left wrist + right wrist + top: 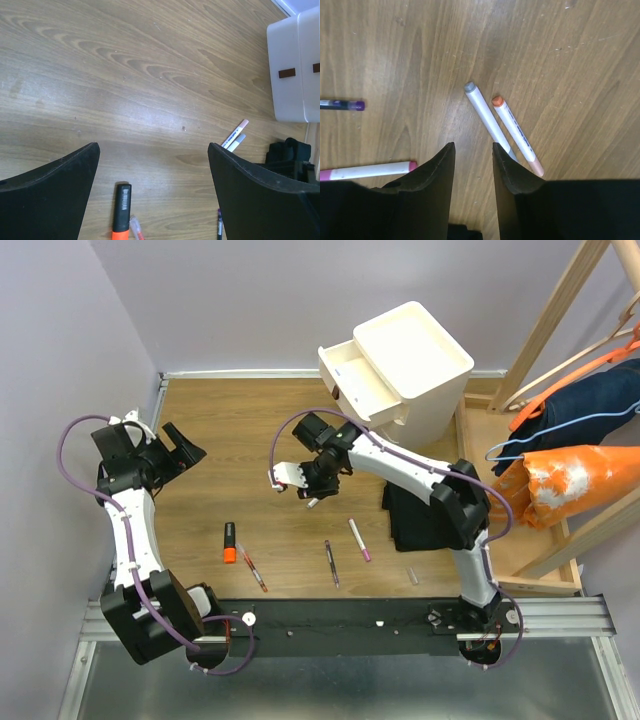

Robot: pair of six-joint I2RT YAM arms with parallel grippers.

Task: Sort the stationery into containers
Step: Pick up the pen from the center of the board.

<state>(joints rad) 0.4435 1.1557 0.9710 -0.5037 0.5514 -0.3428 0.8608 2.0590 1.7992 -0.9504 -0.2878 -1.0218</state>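
My right gripper (472, 145) hovers low over the wooden table (260, 440), its jaws a narrow gap apart and empty. Just right of its fingertips lie two white markers side by side, one grey-capped (487, 117), one orange-capped (517, 135). Both are mostly hidden in the top view (312, 502). My left gripper (152, 146) is wide open and empty, high at the far left (170, 452). An orange highlighter (230, 542), a red pen (252, 568), a purple pen (331, 563) and a pink-capped marker (359, 539) lie near the front. The white cabinet (410, 355) has its top drawer (345, 375) pulled open.
A folded black cloth (420, 515) lies right of the pens under my right arm. A wooden rack (560, 330) with orange and navy clothes stands at the right. A small clear piece (411, 575) lies near the front rail.
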